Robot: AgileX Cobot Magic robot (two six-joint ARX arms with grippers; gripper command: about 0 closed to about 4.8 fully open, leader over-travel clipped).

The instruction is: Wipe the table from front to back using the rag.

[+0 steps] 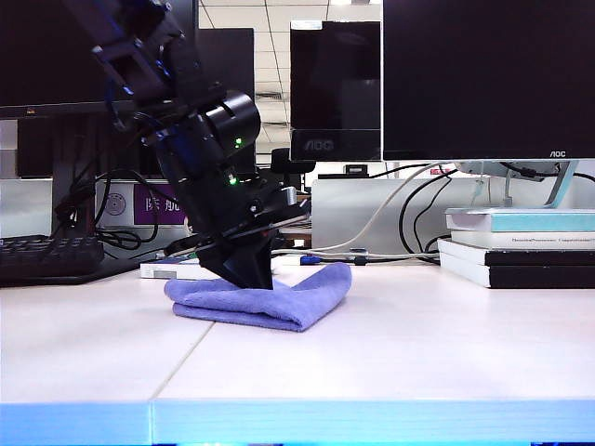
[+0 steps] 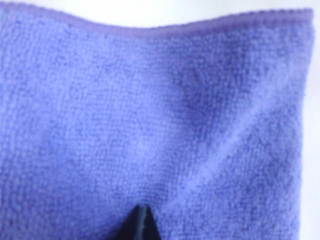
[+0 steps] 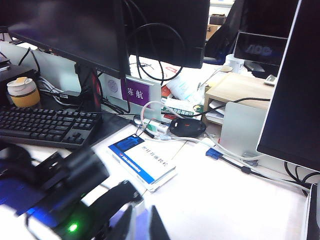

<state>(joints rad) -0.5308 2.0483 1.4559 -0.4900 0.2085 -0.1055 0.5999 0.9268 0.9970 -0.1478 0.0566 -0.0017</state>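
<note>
A pale, smooth counter (image 1: pixel 390 344) with a light blue front edge fills the foreground. On it, left of centre and toward the back, lies a folded lavender-blue rag (image 1: pixel 279 295). The black left arm slants down from the upper left, and its left end effector (image 1: pixel 253 275) presses its tip into the top of the rag, fingers drawn tightly together. The left wrist view shows the narrow dark tip (image 2: pixel 141 225) against the fuzzy cloth. The right end effector appears only in its own wrist view. Behind the rag sit a white box (image 3: pixel 143 162), a keyboard (image 3: pixel 47 125), monitors (image 1: pixel 488 79) and stacked books (image 1: pixel 521 246).
</note>
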